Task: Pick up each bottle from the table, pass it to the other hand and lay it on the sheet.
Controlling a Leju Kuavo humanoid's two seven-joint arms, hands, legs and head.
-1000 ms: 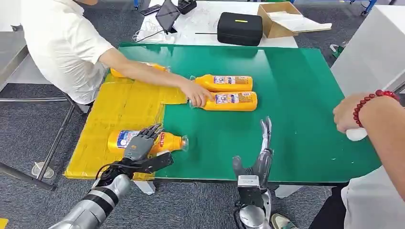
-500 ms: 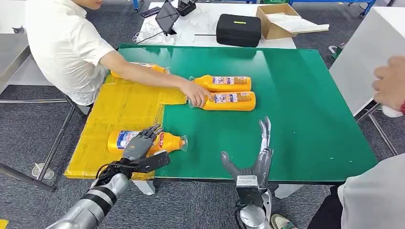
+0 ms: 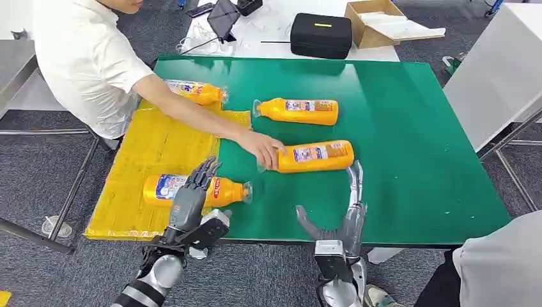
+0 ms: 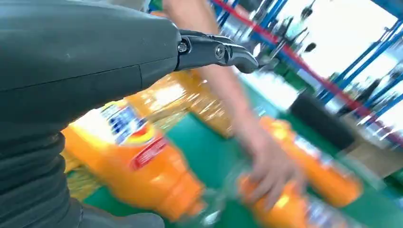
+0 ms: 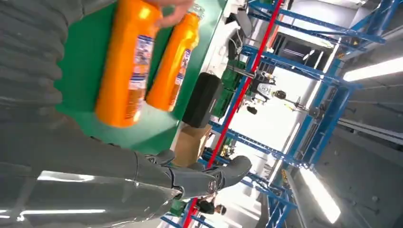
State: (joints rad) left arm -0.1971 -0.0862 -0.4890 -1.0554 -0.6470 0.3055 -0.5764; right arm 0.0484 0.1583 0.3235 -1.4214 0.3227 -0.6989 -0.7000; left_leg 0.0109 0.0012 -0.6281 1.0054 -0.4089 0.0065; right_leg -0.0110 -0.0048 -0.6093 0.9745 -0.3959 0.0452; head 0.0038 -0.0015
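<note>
The head view shows the left hand (image 3: 189,203) released, fingers spread above an orange bottle (image 3: 192,190) lying half on the crinkled yellow sheet (image 3: 153,150); the right hand (image 3: 345,214) is released near a person's hand (image 3: 262,147) on the second bottle (image 3: 313,156). The right wrist view shows blue racking (image 5: 304,71)

my head looks down over the green table (image 3: 409,128); both wrists (close, tilted) share its orange bottles (image 5: 126,66).
</note>
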